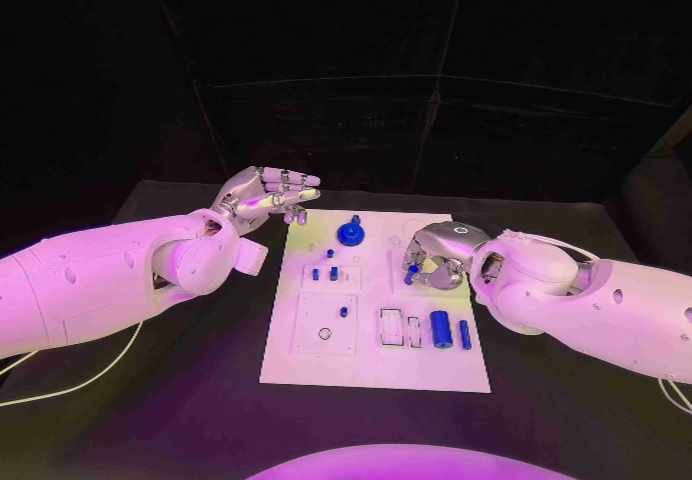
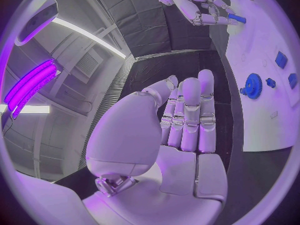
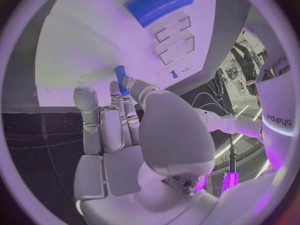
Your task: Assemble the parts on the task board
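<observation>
Right hand (image 1: 437, 262) was over the task board (image 1: 375, 345) on the black worktop (image 1: 173, 400), pinching a small blue peg (image 3: 121, 80) between thumb and fingertips just above the white surface. Left hand (image 1: 270, 197) hovered off the board's far left corner, fingers loosely curled, holding nothing. A blue gear (image 1: 351, 234) sat near the board's far edge.

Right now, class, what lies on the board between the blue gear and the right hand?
In the head view, bare white task board lies between the blue gear and the right hand.
</observation>
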Action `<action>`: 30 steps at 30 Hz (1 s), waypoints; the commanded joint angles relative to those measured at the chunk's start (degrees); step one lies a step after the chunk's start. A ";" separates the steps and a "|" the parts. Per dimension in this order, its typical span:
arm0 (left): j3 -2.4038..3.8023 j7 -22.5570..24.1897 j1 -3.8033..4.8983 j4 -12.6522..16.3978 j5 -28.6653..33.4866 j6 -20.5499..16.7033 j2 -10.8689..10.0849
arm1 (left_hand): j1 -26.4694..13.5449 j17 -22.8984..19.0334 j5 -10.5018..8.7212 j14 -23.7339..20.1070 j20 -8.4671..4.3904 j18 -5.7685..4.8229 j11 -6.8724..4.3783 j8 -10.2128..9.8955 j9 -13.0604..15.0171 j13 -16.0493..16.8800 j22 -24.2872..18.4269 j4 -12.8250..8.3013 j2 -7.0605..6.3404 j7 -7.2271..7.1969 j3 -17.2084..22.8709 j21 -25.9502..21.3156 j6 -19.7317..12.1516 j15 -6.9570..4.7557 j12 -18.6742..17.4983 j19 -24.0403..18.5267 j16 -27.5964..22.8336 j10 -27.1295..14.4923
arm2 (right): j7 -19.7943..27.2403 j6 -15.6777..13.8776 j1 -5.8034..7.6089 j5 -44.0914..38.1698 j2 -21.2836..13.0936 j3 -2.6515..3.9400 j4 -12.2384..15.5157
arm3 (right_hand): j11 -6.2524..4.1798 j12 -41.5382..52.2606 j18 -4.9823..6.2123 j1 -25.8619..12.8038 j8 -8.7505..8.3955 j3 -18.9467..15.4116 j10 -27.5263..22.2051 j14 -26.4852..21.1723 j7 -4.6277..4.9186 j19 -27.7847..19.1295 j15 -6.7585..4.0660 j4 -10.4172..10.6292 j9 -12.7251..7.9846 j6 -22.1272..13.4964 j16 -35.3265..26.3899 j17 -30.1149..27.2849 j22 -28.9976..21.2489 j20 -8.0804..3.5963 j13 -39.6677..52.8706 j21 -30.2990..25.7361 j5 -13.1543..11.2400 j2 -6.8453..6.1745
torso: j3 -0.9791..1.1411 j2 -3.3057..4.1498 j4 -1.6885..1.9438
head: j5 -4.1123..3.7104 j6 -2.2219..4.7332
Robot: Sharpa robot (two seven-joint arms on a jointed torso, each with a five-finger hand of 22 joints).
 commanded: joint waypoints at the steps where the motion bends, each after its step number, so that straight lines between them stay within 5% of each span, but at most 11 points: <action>1: 0.04 0.22 0.06 -0.01 0.15 0.61 -0.01 | -0.48 -0.05 -0.20 -0.32 0.04 0.75 -0.06 -0.16 -0.09 -0.08 -0.10 -0.23 0.19 0.20 -0.17 -0.33 -0.06 0.04 -0.10 -0.19 -0.35 -0.53 | 0.24 -3.73 0.16 -0.32 -0.76 0.11 1.33 | 0.06 -0.20 -0.54 0.02 -0.13 0.40 0.13 2.53 0.27 0.30 -0.25 -0.05 0.00 0.00 -0.01 -0.05 -0.04 -0.01 -0.08 0.27 -0.33 0.41 | 0.00 -0.07 -0.07 | -0.06 0.09; 9: 0.04 0.25 0.06 -0.24 0.15 0.58 0.03 | -0.48 -0.05 -0.20 -0.32 0.04 0.75 -0.06 -0.16 -0.09 -0.08 -0.10 -0.23 0.19 0.20 -0.17 -0.33 -0.06 0.04 -0.10 -0.19 -0.35 -0.53 | 0.33 -5.20 0.52 1.76 -3.62 0.27 7.21 | 0.12 -0.43 -0.56 0.10 -0.28 0.49 0.06 2.54 0.33 0.31 -0.22 -0.24 -0.07 -0.12 0.07 0.04 0.06 -0.01 -0.13 0.35 -0.33 0.24 | 0.01 0.01 0.07 | -0.12 0.33; 16: 0.04 0.29 0.05 -0.27 0.15 0.59 0.12 | -0.48 -0.05 -0.20 -0.32 0.04 0.75 -0.06 -0.16 -0.09 -0.08 -0.10 -0.23 0.19 0.20 -0.17 -0.33 -0.06 0.04 -0.10 -0.19 -0.35 -0.53 | 1.09 -5.46 0.67 2.04 -1.90 0.34 10.93 | 0.16 -0.57 -0.55 0.16 -0.37 0.61 0.04 2.55 0.38 0.28 -0.19 -0.35 -0.11 -0.18 0.11 0.06 0.03 0.01 -0.16 0.35 -0.18 0.20 | 0.00 0.08 0.06 | 0.11 0.32; 30: 0.04 0.01 0.05 -0.26 0.15 0.46 0.52 | -0.48 -0.05 -0.20 -0.32 0.04 0.75 -0.06 -0.16 -0.09 -0.08 -0.10 -0.23 0.19 0.20 -0.17 -0.33 -0.06 0.04 -0.10 -0.19 -0.35 -0.53 | 5.13 -3.05 -0.73 1.65 9.38 0.17 8.41 | 0.35 -1.06 -0.44 0.21 -0.70 0.75 -0.18 2.45 0.58 -0.13 -0.06 -0.69 -0.26 -0.50 -0.10 -0.38 -0.62 0.08 -0.26 0.06 0.09 -0.14 | 0.02 0.09 0.03 | 0.92 -0.12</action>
